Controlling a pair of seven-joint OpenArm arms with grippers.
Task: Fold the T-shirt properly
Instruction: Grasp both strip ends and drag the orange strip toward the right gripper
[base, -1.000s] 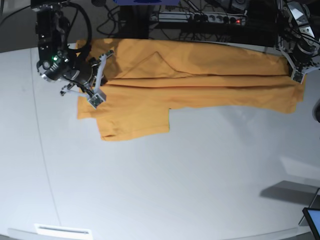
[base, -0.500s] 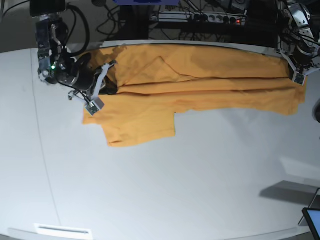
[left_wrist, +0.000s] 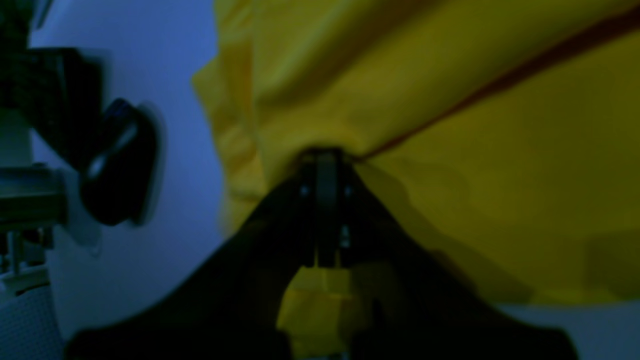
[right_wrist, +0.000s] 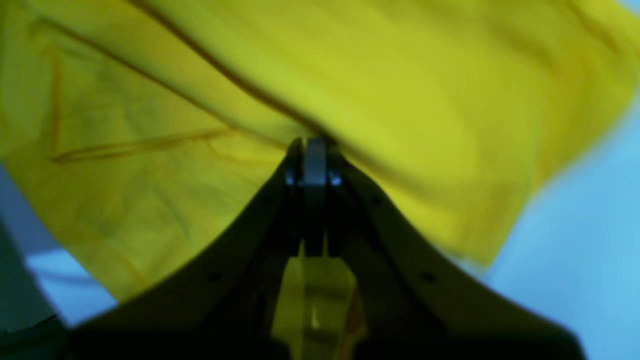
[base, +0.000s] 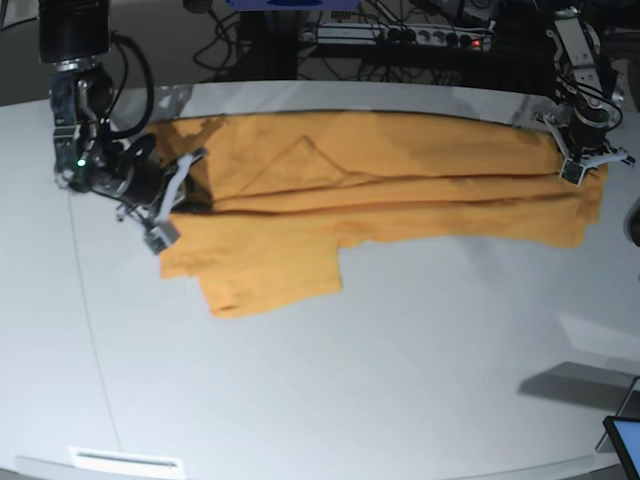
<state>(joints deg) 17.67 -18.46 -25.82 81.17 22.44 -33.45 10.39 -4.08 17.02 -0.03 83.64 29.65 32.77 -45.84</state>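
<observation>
The T-shirt is being held stretched along the far edge of the desk, its length running from the far left corner toward the far right corner. It is lying folded lengthwise, an upper layer being laid over a lower one, with a sleeve section hanging out toward the middle of the desk near the left end.

The right gripper is being kept clenched on the cloth at the shirt's left end as the base view shows it. In its wrist view the right gripper is being seen with the jaws pressed fully together, a ridge of yellow fabric being pinched between the tips and lifted off the surface.

The left gripper is being kept clenched on the opposite end, at the far right edge of the desk. In its wrist view the left gripper is likewise being shown with the jaws closed tight, the fabric being gathered at the tips where a dark fold line is meeting them.

Cables and a power strip are being seen beyond the far edge.
</observation>
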